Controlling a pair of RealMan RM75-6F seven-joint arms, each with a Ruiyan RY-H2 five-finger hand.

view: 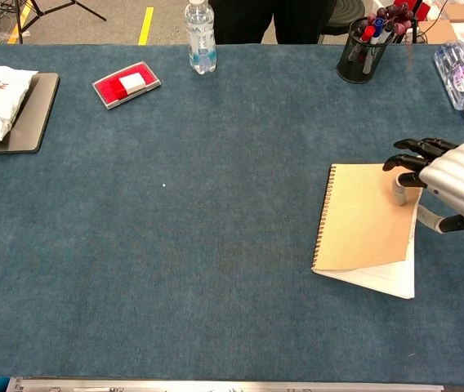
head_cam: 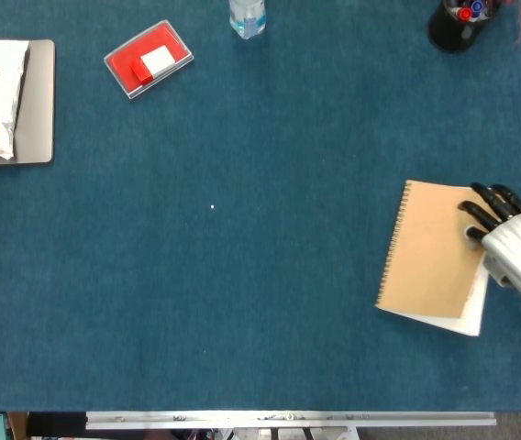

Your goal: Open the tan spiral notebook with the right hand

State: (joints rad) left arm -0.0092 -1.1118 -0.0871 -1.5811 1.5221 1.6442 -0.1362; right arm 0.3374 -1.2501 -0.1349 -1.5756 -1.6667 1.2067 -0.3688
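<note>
The tan spiral notebook (head_cam: 433,252) (view: 364,219) lies on the blue table at the right, spiral edge to the left. Its cover is lifted a little at the right edge, with white pages showing beneath. My right hand (head_cam: 515,246) (view: 447,183) is at that free edge of the cover: one light fingertip rests on top of it and the thumb is beside the notebook, to the right. My left hand is not in either view.
A red case (head_cam: 149,60) and a water bottle (view: 200,26) stand at the back. A pen cup (view: 359,51) and a lying bottle (view: 459,77) are at the back right. A snack bag on a dark tray (head_cam: 38,101) is at far left.
</note>
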